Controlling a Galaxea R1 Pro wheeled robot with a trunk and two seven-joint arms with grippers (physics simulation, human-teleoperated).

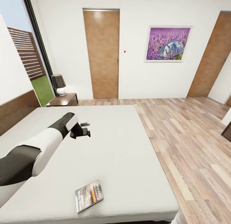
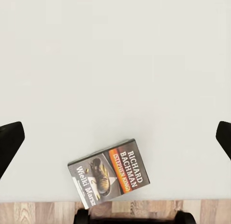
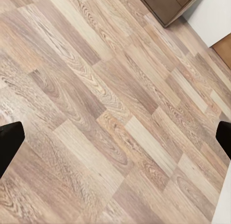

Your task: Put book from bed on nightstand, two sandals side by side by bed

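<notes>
The book (image 1: 89, 195) lies flat on the light-grey bed (image 1: 122, 147), near its front edge. Its grey cover and orange band face up. My left gripper (image 1: 85, 127) hangs open above the middle of the mattress, well beyond the book. In the left wrist view the book (image 2: 108, 173) lies apart from the gripper (image 2: 115, 137), whose dark fingertips (image 2: 9, 142) stand wide apart. The nightstand (image 1: 64, 99) sits at the bed's far left corner. My right gripper (image 3: 115, 142) is open over bare wood floor. The sandals are out of view.
A black lamp (image 1: 58, 84) stands on the nightstand. The headboard (image 1: 16, 110) runs along the left. Wood floor (image 1: 192, 143) stretches right of the bed toward two tan doors (image 1: 102, 54). A dark cabinet corner (image 3: 166, 5) stands on the floor near the right gripper.
</notes>
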